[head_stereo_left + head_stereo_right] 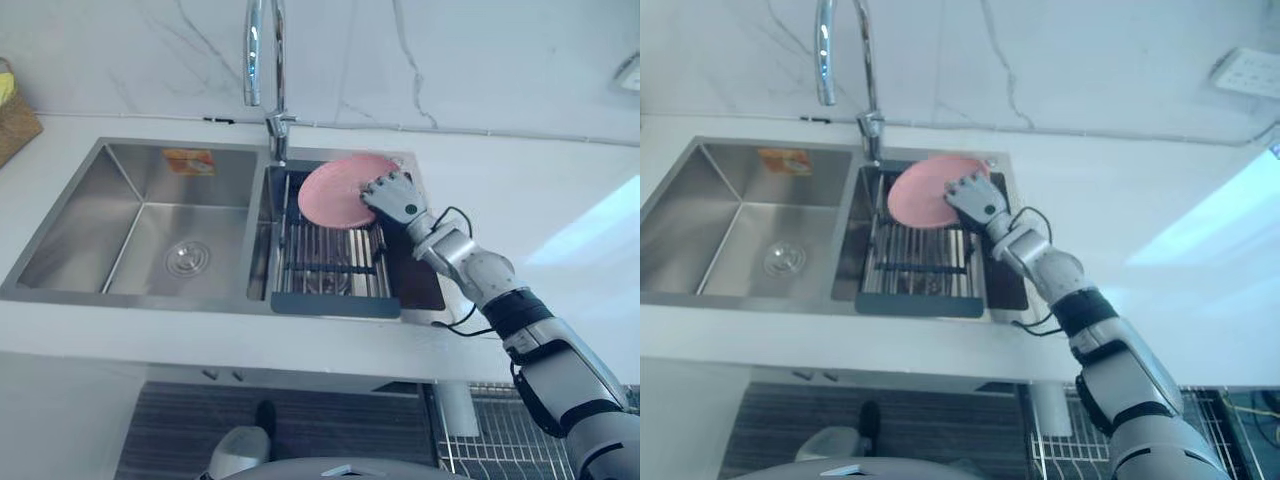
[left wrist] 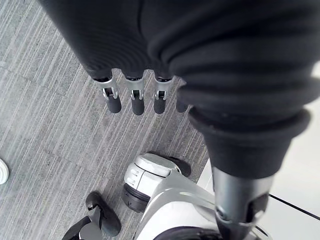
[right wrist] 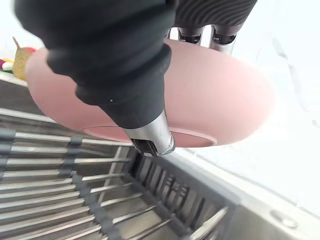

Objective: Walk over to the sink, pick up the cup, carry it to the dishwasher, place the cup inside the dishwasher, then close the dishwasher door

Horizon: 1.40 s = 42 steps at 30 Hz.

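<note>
- Steel forms the double sink (image 1: 120, 190) in the left eye view: brushed and boxy, with a round drain (image 1: 187, 258) in the left basin and an orange sticker (image 1: 188, 160) on that basin's back wall. A shiny curved tap (image 1: 262, 60) rises behind the divider, its top cut off.
- In the same view the right basin holds a rack (image 1: 330, 265) of thin metal bars in a dark frame. The bowl (image 1: 335, 190), smooth, matt pink and round, is held tilted in the air above the back of that rack. The right hand (image 1: 392, 195) is clasped on its right rim.
- In the right eye view a plain white worktop (image 1: 1120, 200) runs round the sink, below a white wall (image 1: 1090, 60) with thin grey veins. A wire basket (image 1: 1065, 450) shows at the lower edge, partly cut off. What it belongs to is hard to make out.
- In the left wrist view the left hand (image 2: 112, 100) hangs over a grey, finely striped floor (image 2: 45, 125), loose and straight, holding nothing. Its dark ribbed cover hides the palm.
- In the right wrist view the thumb presses the bowl's outer side just above its low foot ring. The fingers (image 3: 220, 42) reach over the rim, their tips hidden inside. The bowl is held above the rack bars.
</note>
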Available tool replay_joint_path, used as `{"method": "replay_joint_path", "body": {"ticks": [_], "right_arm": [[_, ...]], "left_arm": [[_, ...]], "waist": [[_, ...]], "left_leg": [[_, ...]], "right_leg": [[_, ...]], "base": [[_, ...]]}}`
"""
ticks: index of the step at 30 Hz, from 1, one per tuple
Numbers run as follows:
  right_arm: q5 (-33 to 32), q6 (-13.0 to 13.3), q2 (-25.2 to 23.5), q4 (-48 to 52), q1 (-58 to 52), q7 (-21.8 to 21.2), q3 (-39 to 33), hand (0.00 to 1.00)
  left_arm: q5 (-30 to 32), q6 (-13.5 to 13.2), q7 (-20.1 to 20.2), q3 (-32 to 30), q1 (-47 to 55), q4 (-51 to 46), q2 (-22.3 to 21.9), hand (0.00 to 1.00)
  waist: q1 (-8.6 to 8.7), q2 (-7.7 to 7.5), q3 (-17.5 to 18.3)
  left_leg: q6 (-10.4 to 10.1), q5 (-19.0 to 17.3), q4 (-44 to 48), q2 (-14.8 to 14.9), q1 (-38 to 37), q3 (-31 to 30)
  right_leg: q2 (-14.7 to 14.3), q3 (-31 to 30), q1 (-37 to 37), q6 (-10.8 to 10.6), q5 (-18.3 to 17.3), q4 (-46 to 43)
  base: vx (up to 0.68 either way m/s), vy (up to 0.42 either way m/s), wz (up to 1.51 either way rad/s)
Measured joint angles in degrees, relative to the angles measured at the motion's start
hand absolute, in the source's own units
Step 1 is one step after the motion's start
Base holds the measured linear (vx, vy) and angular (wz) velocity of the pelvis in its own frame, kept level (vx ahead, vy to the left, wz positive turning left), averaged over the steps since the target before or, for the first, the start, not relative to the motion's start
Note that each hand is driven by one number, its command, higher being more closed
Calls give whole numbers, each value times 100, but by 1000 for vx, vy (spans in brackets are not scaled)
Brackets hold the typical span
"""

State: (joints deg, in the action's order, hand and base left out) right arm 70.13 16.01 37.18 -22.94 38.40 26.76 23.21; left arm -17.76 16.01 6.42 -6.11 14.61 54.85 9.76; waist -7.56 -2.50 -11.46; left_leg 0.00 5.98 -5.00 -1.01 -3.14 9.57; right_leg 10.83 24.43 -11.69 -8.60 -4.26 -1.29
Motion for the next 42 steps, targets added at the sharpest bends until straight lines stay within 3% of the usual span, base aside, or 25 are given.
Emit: {"method": "replay_joint_path", "body": {"ticks": [12,16,18,20,23,24,25,26,27,28,29,30,32,33,34,36,38,42], "right_arm": [[-87,-152,430,780,-1149,471,-1496,100],[-341,-395,426,1139,-1889,734,-2324,100],[-545,-578,424,1295,-2227,841,-2752,100],[-729,-673,414,1343,-2397,953,-3057,100],[-1237,-954,392,1358,-2571,1171,-3545,100],[-1376,-1018,385,1381,-2749,1259,-3687,100],[-1575,-1122,349,1563,-3037,1325,-3824,100],[-1668,-1141,319,1627,-3150,1362,-3845,100],[-1865,-1154,196,1755,-3364,1394,-3927,100],[-2061,-1212,68,1757,-3548,1478,-3940,100],[-2137,-1255,-12,1743,-3606,1515,-3939,100],[-2362,-1373,-218,1714,-3668,1592,-3936,100],[-2711,-1532,-558,1501,-3653,1721,-3934,100],[-2860,-1598,-727,1394,-3645,1763,-3932,100],[-3051,-1633,-1000,1212,-3544,1790,-3929,100],[-3179,-1629,-1232,1139,-3540,1819,-3930,100],[-3205,-1615,-1597,1073,-3773,1820,-3950,100],[-3204,-1563,-1872,1074,-4206,1813,-4105,100]], "left_arm": [[79,-36,-6,28,79,127,77,0],[137,-35,-5,213,106,157,99,0],[247,-23,-5,229,191,153,98,0],[302,-8,-5,231,238,153,89,0],[335,155,9,231,260,264,99,0],[331,195,7,224,263,298,123,0],[318,267,9,229,250,314,136,0],[304,312,8,228,250,314,137,0],[219,434,4,213,227,313,166,0],[167,538,4,200,224,327,162,0],[148,573,3,161,213,321,190,0],[77,583,3,123,207,313,318,0],[11,592,-28,87,130,317,465,0],[-57,592,-74,34,101,289,502,0],[-295,538,-113,-87,63,193,528,0],[-471,500,-148,-90,-32,186,424,0],[-700,402,-348,-132,-53,204,222,0],[-693,378,-375,-168,-24,205,19,0]], "waist": [[228,-79,166],[347,-80,165],[488,-101,154],[502,-108,164],[638,-229,109],[700,-257,125],[741,-252,131],[754,-250,133],[760,-271,156],[766,-165,324],[785,-170,337],[844,-274,334],[815,-433,376],[765,-491,364],[604,-651,319],[582,-534,251],[605,-314,194],[664,-123,139]], "left_leg": [[23,-6,0,32,-50,304],[73,-28,1,30,-127,471],[94,-50,4,35,-190,668],[95,-87,3,58,-200,904],[66,-196,4,82,-173,1440],[58,-250,5,77,-185,1555],[47,-323,6,100,-181,1550],[69,-362,6,132,-175,1546],[71,-358,7,173,-127,1519],[215,-337,5,339,72,1580],[263,-301,4,386,131,1649],[263,-299,8,413,223,1729],[248,-244,45,419,328,1865],[222,-183,168,410,425,1970],[183,-422,771,538,713,2125],[145,-588,1207,705,926,2138],[65,-603,1280,827,897,2117],[6,-425,1063,835,878,2063]], "right_leg": [[-10,-365,147,5,122,1],[-5,-564,181,5,189,-6],[1,-788,237,7,252,-8],[-12,-1053,396,12,333,-12],[-9,-1544,814,129,449,-4],[7,-1536,893,226,451,-12],[55,-1209,998,671,333,-146],[79,-1048,1074,883,237,-247],[127,-790,1270,1367,-59,-447],[118,-456,1433,1498,-253,-629],[194,-326,1584,1415,-255,-984],[334,-159,1734,1227,-292,-1634],[372,-22,1664,998,-363,-1726],[349,27,1546,907,-99,-1450],[232,16,1350,411,166,-738],[77,-9,1205,175,368,-283],[-49,-22,1082,200,482,-56],[-119,-12,1149,240,471,-12]], "base": [[-12,17,-14],[-6,33,-23],[-21,73,-51],[-44,70,-85],[-76,65,-103],[-51,60,-77],[-38,67,-78],[-24,66,-86],[-32,63,-97],[-50,44,-92],[-61,38,-69],[-44,9,-37],[48,-42,-36],[94,-166,-66],[23,-170,-65],[-17,-125,-39],[-74,-67,-12],[-88,-34,-1]]}}
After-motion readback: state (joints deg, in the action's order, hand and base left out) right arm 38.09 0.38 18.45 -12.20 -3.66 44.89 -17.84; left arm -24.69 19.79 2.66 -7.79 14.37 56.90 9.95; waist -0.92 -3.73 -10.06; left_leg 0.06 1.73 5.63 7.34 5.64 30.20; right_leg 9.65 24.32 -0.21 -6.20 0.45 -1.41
